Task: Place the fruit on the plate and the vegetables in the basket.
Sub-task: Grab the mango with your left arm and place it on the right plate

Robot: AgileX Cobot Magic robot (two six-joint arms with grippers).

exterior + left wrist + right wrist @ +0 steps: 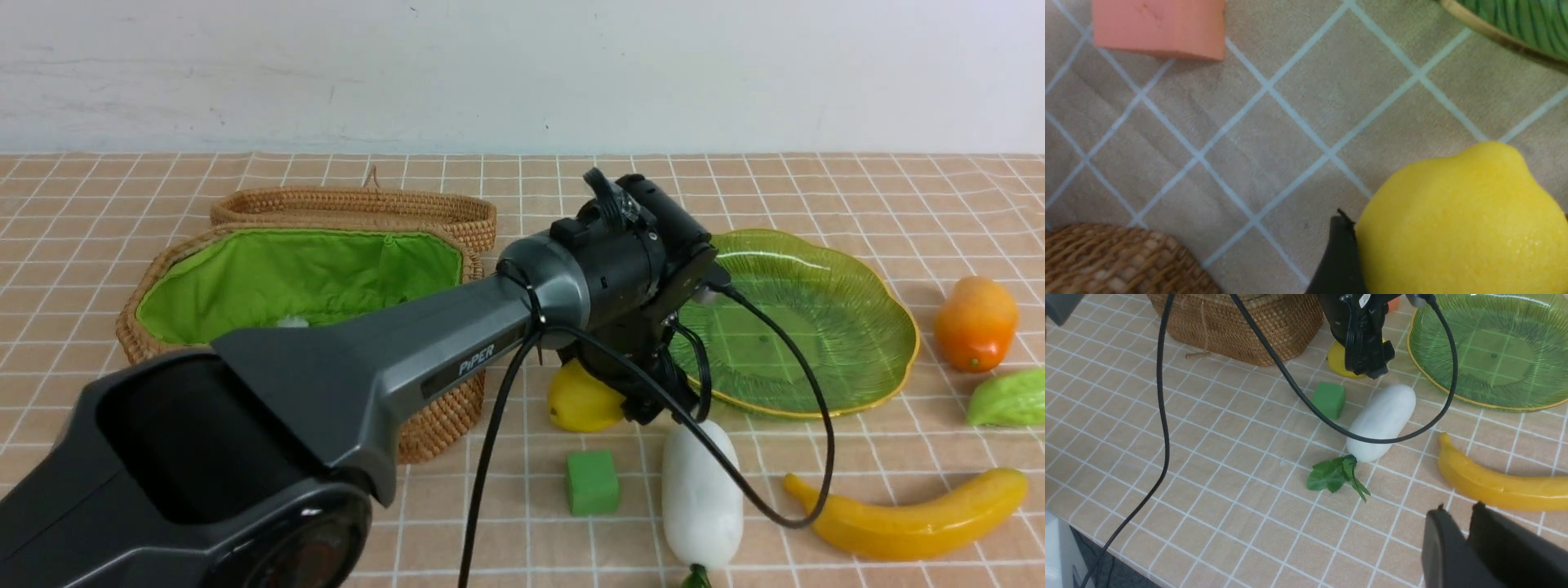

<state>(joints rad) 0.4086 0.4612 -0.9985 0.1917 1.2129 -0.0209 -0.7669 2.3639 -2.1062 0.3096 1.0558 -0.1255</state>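
The yellow lemon (581,400) lies on the cloth between the basket (302,282) and the green plate (804,327). My left gripper (645,404) is lowered right at it. In the left wrist view the lemon (1461,228) fills the jaw space with one black finger (1337,261) against its side; the other finger is out of frame. The white radish (702,494), banana (906,518), orange mango-like fruit (976,322) and light green leafy vegetable (1011,398) lie on the table. My right gripper (1458,510) hovers high above the table, fingers close together, holding nothing.
A green cube (592,482) sits beside the radish, and a salmon-pink cube (1159,28) lies beyond the lemon. Something white (290,321) shows inside the basket, whose lid rests behind it. The left arm and its black cable (1163,416) cross the table's front.
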